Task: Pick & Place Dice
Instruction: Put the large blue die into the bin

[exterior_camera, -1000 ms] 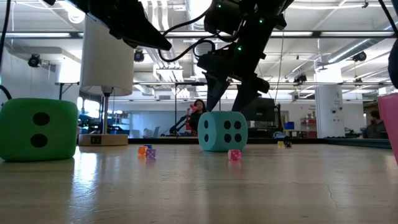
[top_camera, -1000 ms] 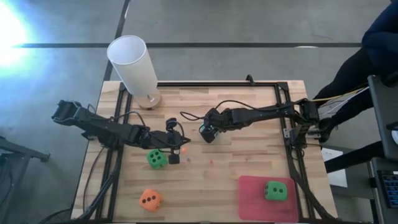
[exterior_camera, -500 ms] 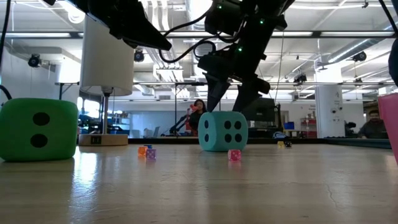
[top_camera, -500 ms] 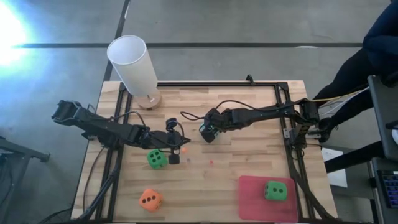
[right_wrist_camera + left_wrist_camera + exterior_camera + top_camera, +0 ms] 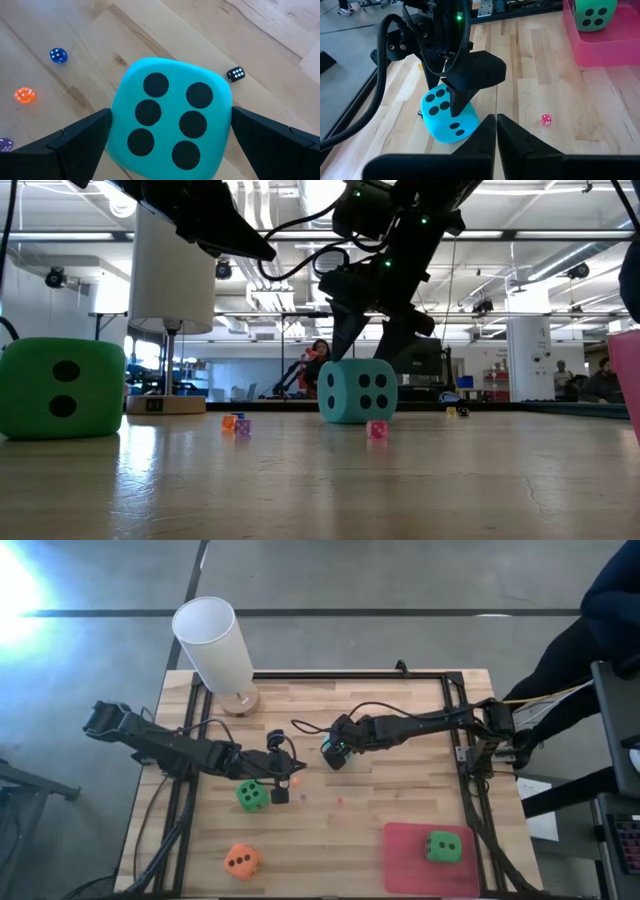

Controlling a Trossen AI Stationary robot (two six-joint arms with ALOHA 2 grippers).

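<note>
The teal die (image 5: 170,117) rests on the wooden table near its middle, six pips up. My right gripper (image 5: 170,120) hangs over it, open, one finger on each side of the die (image 5: 358,391). My left gripper (image 5: 496,127) is shut and holds nothing; it hovers beside a bright green die (image 5: 251,795) left of the middle. The orange die (image 5: 241,860) lies near the front edge. The second green die (image 5: 442,846) sits in the pink tray (image 5: 405,865) at the front right. My right gripper comes down slanting from above and from the table's right side. Its open fingers (image 5: 82,137) stand beside two opposite sides of the teal die (image 5: 117,125). I cannot tell whether they touch it. The die sits flat on the table.
A tall white cylinder (image 5: 215,645) stands at the back left. Tiny dice lie scattered around the teal die: blue (image 5: 58,55), orange (image 5: 24,95), black (image 5: 236,74) and pink (image 5: 546,119). A person's dark sleeve (image 5: 610,610) shows beyond the table's right edge.
</note>
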